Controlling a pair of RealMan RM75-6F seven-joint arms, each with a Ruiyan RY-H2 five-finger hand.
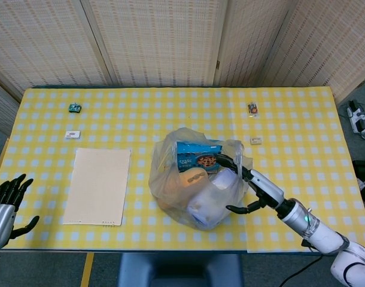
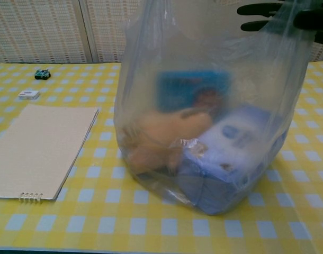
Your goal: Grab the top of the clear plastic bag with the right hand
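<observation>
Yellow-and-white checked tablecloth covering the table; cream spiral-bound notebook with a silver wire binding; small green object and small white tag near the far left. Clear, colourless plastic bag showing a blue printed packet, a tan-orange rounded item and a pale blue-and-white box. Black-fingered right hand on a white and silver forearm; black-fingered left hand with a grey back.

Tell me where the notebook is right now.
In the head view the notebook lies flat on the table's left half, left of the bag, with the left hand at the near-left edge.
</observation>
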